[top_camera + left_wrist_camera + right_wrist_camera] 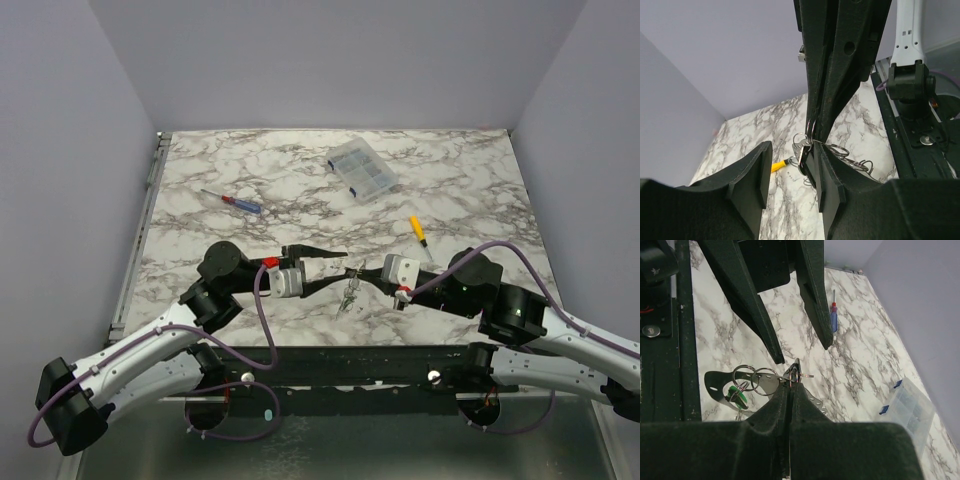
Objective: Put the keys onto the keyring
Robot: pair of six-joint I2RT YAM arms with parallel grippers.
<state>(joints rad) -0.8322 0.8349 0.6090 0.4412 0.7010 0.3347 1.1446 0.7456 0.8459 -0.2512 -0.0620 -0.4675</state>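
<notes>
**Both arms meeting over the marble table [450,190], near its front edge.** The right gripper [792,381] is pinching the keyring [801,374], its jaws clenched on it. The keys [348,296] are dangling beneath, clear of the tabletop. The left gripper [804,353] is hovering released, its fingers spread either side of the keyring.

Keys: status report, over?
Right gripper shut on keyring. Left gripper open, tips close by it. Keys hang below. Nothing in the way; yellow screwdriver, plastic box well apart.
</notes>
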